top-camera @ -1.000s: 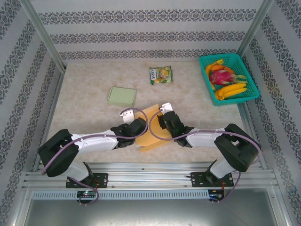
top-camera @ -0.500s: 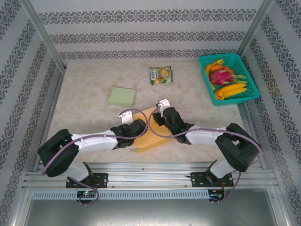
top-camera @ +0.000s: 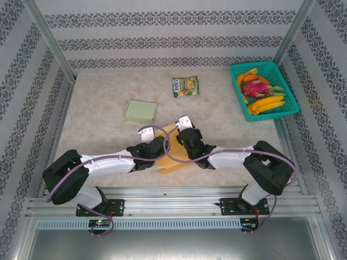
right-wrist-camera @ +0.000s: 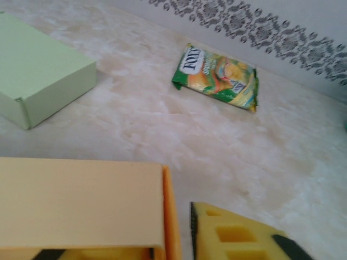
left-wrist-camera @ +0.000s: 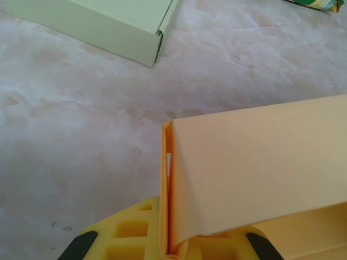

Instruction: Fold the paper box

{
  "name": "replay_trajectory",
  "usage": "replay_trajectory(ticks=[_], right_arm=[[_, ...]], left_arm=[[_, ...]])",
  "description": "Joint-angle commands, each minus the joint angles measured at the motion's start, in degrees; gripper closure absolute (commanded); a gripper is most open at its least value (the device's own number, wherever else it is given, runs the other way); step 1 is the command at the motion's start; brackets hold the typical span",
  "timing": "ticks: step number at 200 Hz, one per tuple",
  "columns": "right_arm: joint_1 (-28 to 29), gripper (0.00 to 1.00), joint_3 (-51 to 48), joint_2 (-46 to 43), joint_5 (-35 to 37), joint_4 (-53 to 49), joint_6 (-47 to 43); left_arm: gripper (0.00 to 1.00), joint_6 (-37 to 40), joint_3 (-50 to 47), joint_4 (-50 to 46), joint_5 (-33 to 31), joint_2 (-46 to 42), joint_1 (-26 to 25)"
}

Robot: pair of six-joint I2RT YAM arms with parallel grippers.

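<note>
Marbled surface (top-camera: 103, 141): left pincer (left-wrist-camera: 168, 246) clamped on orange paper box (left-wrist-camera: 260, 162) wall as anchor; right pincer (right-wrist-camera: 146, 246) apart, straddling its panel, probably to fold it.

Top view: high, behind the arm bases (top-camera: 100, 207), looking down toward 12 o'clock over the table (top-camera: 97, 124). Both wrist views: low, close, facing 12 o'clock over the orange box (left-wrist-camera: 260, 168); both share the green box (right-wrist-camera: 38, 76) at 10 o'clock.

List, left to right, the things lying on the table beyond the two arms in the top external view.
green box → snack packet → teal basket holding fruit
</note>
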Motion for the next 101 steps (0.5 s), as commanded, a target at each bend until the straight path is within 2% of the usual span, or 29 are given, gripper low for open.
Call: replay_trajectory(ticks=[1,19,43,79,101], right_arm=[[-2.7,0.63,-2.7,-4.8,9.9,-1.7,-1.3],[-2.7,0.54,-4.4,-11.2,-2.5,-3.8,1.9],[-2.7,0.46,-5.1,-20.5,-12.6,-11.0,6.8],[-3.2,0.35,-4.7,-35.7,-18.9,-26.4,11.3],[-6.3,0.30,-4.1,-44.6,-22.4,-34.2,12.9]], left_arm=[[1.00,0.3,-0.7,-8.3,-4.2,1.0,0.7],[1.00,1.1,0.8,-8.4,-3.7,2.4,1.2],[1.00,2.6,2.3,-8.6,-3.7,3.1,1.8],[1.00,5.6,3.8,-9.8,-3.6,2.7,3.8],[1.00,10.9,5.0,-9.2,-1.5,1.9,4.3]])
